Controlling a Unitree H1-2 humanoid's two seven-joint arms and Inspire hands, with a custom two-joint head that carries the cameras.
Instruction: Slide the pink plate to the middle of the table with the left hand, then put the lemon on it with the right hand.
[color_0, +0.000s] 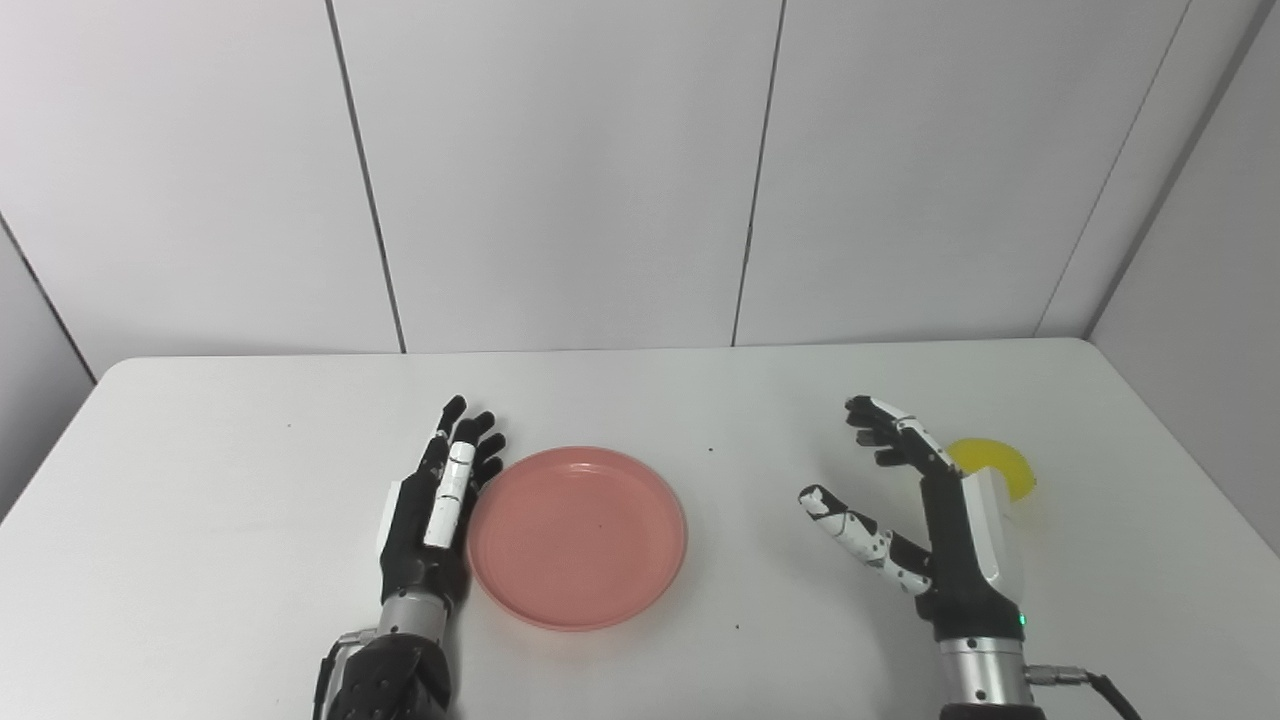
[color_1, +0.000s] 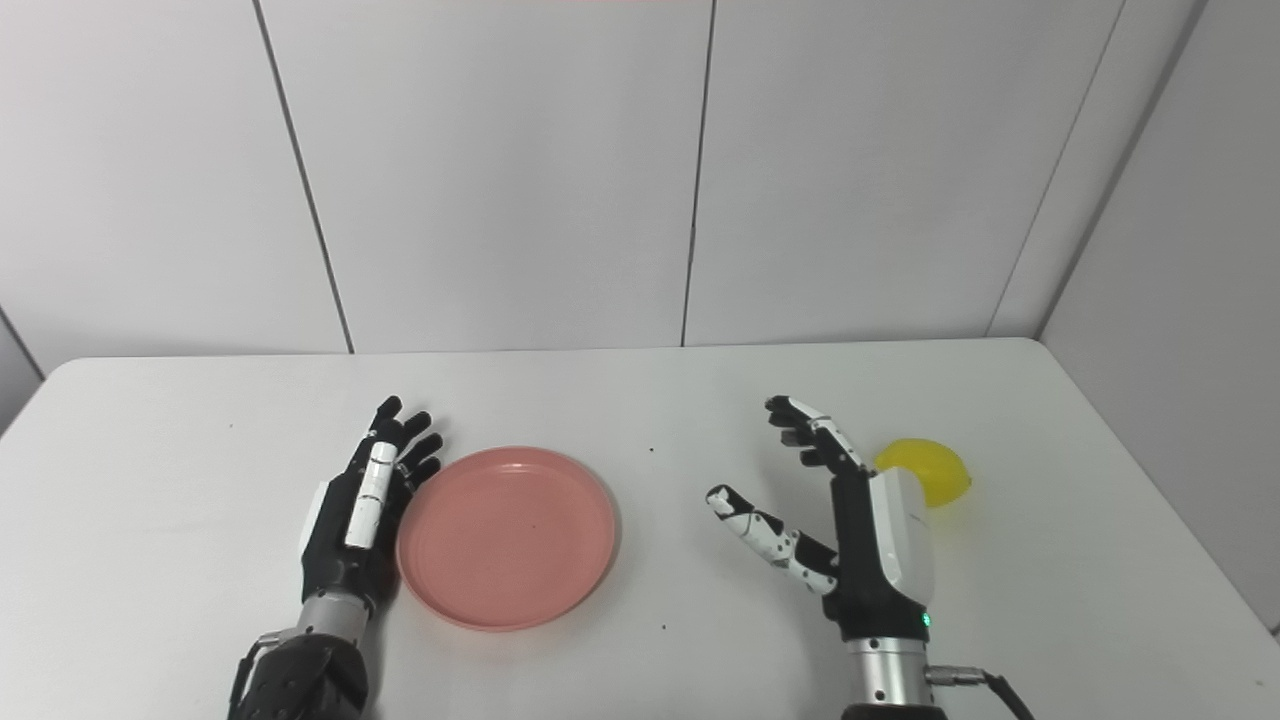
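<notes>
With the pink plate (color_0: 577, 537) lying left of the worktop (color_0: 200, 520) centre, keep the left hand (color_0: 437, 505), fingers extended and holding nothing, flat against its left rim and hold still; the right hand (color_0: 925, 520) moves, fingers slightly curled, beside the lemon (color_1: 925, 470).

left arm: enters from bottom left edge, dark forearm, wrist straight.
left hand (color_0: 430, 515): edge-on, fingers straight and close together, pointing away, holding nothing.
right arm: enters from bottom right, metal wrist cuff upright.
right hand (color_1: 850, 525): raised, fingers apart and slightly curled, thumb spread toward centre, empty.
</notes>
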